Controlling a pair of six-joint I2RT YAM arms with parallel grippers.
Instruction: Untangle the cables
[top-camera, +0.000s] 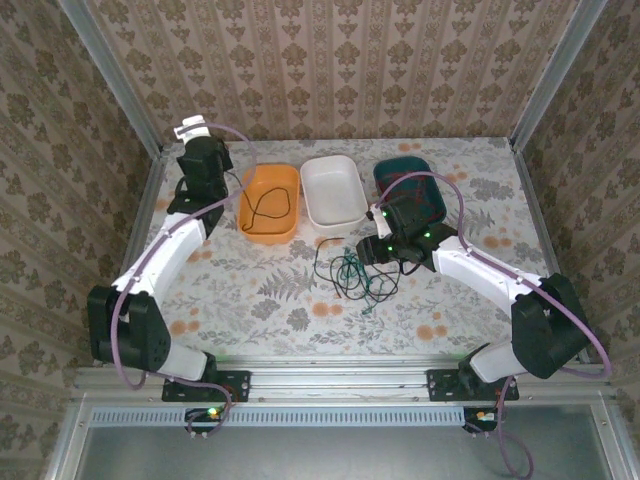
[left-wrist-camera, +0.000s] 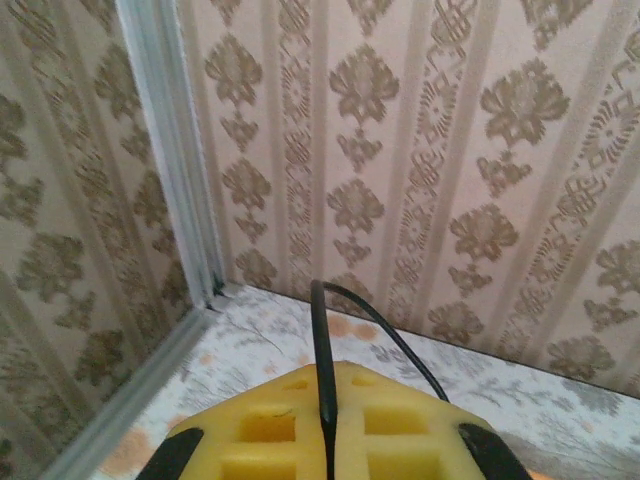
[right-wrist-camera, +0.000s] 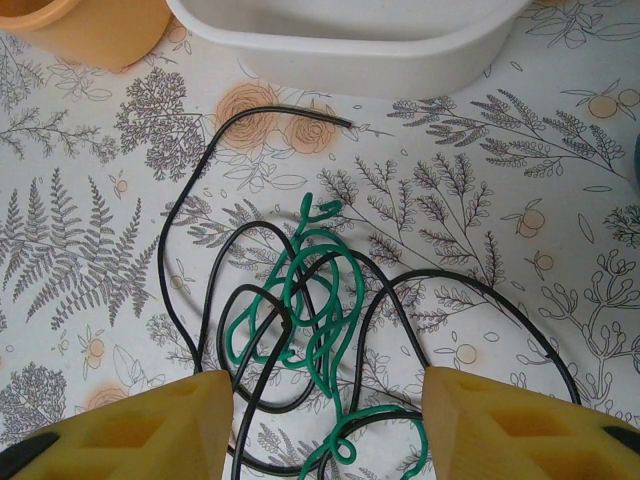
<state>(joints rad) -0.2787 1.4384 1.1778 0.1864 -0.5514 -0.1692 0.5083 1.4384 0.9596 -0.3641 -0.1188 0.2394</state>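
Yellow pads (left-wrist-camera: 262, 425) on the left end effector (left-wrist-camera: 328, 376) are pressed fully together, with a thin black cable (left-wrist-camera: 322, 330) clamped in the seam between them. This cable rises from the seam, bends over to the right and drops behind the pads. The left end effector is raised above the worktop (top-camera: 250, 300) and faces the back left corner of the enclosure.

In the top view, a looped black strand (top-camera: 268, 208) lies inside the orange tub (top-camera: 246, 218), just beside the left end effector. Whether it is the clamped cable cannot be told.

The right end effector (right-wrist-camera: 325, 385) has its pads well apart and holds nothing. One pad stands on each side of the near part of the tangle (right-wrist-camera: 300, 330); whether either pad touches it cannot be told.

The tangle lies on the worktop in front of the white tub (right-wrist-camera: 350, 60), apart from it. It consists of a green cable (right-wrist-camera: 335, 290) coiled in tight loops and black wires (right-wrist-camera: 190, 200) in wider loops crossing over and under it. One black end points toward the white tub and stops short of it. A dark teal tub (top-camera: 400, 162) stands to the right of the white tub.
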